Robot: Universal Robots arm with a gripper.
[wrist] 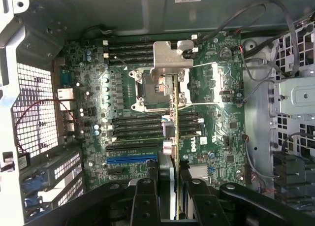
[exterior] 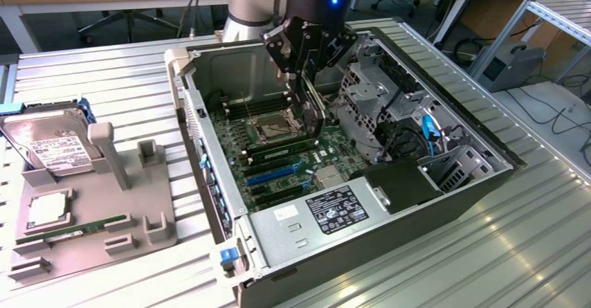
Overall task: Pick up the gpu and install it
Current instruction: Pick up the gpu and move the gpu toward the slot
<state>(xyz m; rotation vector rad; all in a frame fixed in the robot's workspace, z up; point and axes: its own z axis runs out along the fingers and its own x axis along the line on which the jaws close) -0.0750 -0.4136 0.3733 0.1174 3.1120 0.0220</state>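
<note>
Black gripper (wrist: 175, 181) fingers (wrist: 145, 199) sit closest to the wrist camera, clenched on the gpu (wrist: 176, 110) and pinching it by its two flat faces. From there the card shows edge-on, as a thin line running out from the fingers over the motherboard (wrist: 216, 137). Its silvery bracket (wrist: 172, 56) is at the far end, in line with the CPU socket (wrist: 150, 90). A blue expansion slot (wrist: 130, 158) lies off to one side of the card, apart from it.

In the exterior view the gripper (exterior: 308, 66) hangs inside the open computer case (exterior: 443, 197). The gpu (exterior: 312, 111) hangs beneath it with its long axis about level, over the board. The card's faces are hard to make out. Its lower edge merges with the dark parts behind it, so I cannot tell whether it touches the board.

At the exterior view's left, a grey fixture (exterior: 138, 218) on the ribbed metal tabletop (exterior: 517, 252) carries a hard drive (exterior: 51, 149), a processor chip (exterior: 46, 211) and a green memory stick (exterior: 88, 228).
</note>
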